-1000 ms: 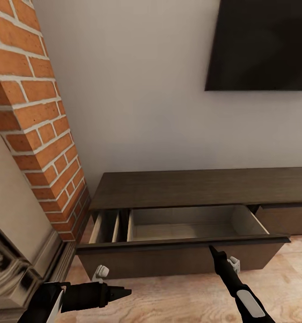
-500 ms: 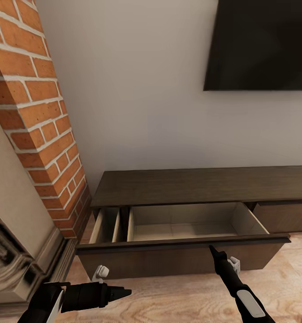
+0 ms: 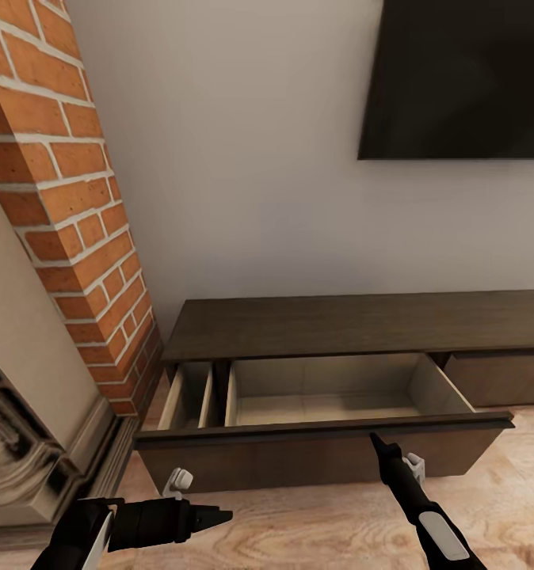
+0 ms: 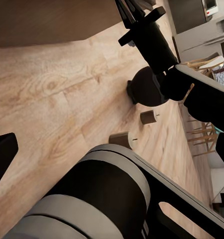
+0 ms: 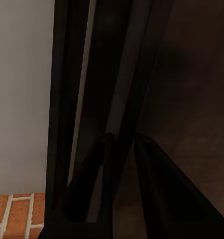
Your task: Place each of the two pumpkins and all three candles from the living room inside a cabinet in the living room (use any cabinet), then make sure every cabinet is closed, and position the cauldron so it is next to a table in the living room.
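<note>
Cabinet (image 3: pixel 354 328) drawer open | right pincer (image 3: pixel 375 440) grasping drawer front | left pincer (image 3: pixel 219 516) open, idle

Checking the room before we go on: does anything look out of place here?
Candles and the cauldron on the floor, and the cabinet: its wide drawer stands pulled out, nothing visible in its pale interior. The right gripper is at the drawer's front edge.
</note>
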